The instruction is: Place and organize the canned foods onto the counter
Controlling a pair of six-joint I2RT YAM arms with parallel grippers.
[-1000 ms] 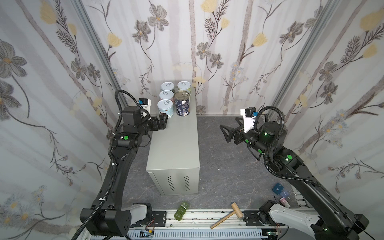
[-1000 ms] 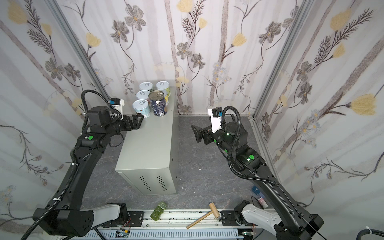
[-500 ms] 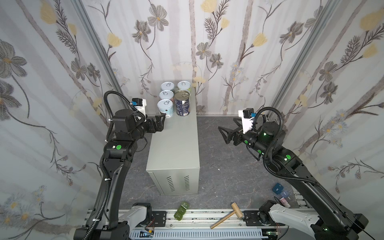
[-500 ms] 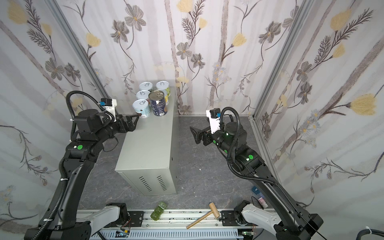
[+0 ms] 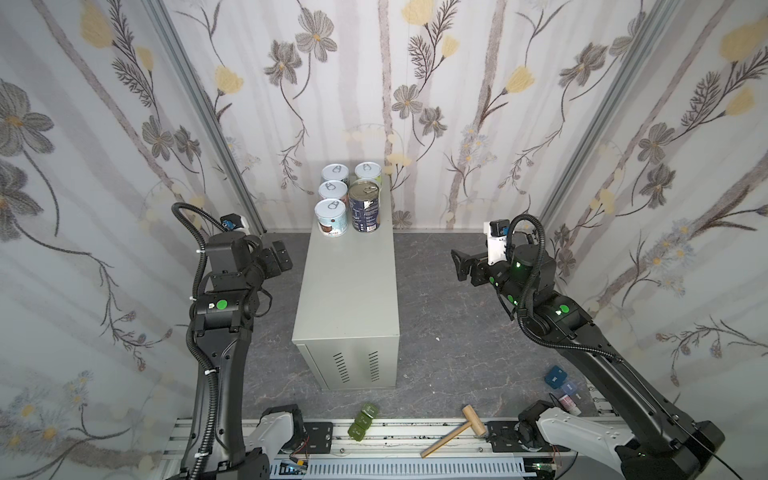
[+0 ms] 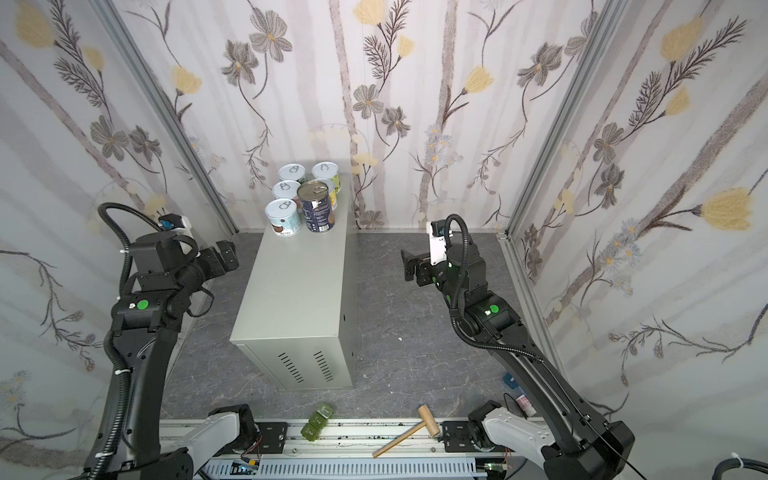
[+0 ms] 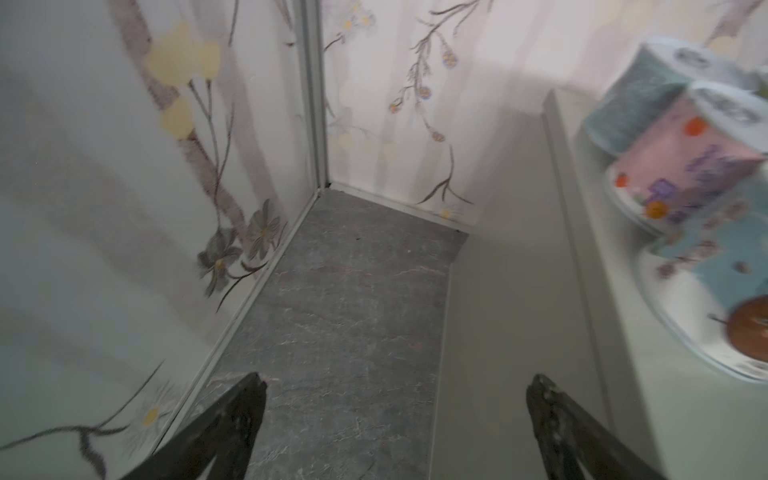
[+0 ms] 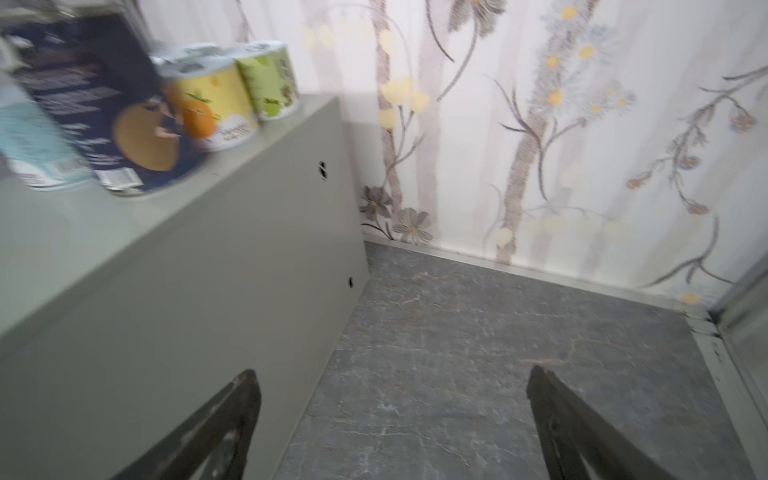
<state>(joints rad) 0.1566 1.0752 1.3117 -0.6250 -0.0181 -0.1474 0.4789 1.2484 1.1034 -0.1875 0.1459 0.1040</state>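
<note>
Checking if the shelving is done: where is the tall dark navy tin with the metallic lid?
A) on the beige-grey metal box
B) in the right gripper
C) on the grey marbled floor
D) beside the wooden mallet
A: the tall dark navy tin stands upright on the beige-grey metal box, beside the short pale-lidded tins.

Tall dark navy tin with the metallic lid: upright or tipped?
Upright: the dark navy tin shows its round lid on top, base flat on the beige-grey metal box.
</note>
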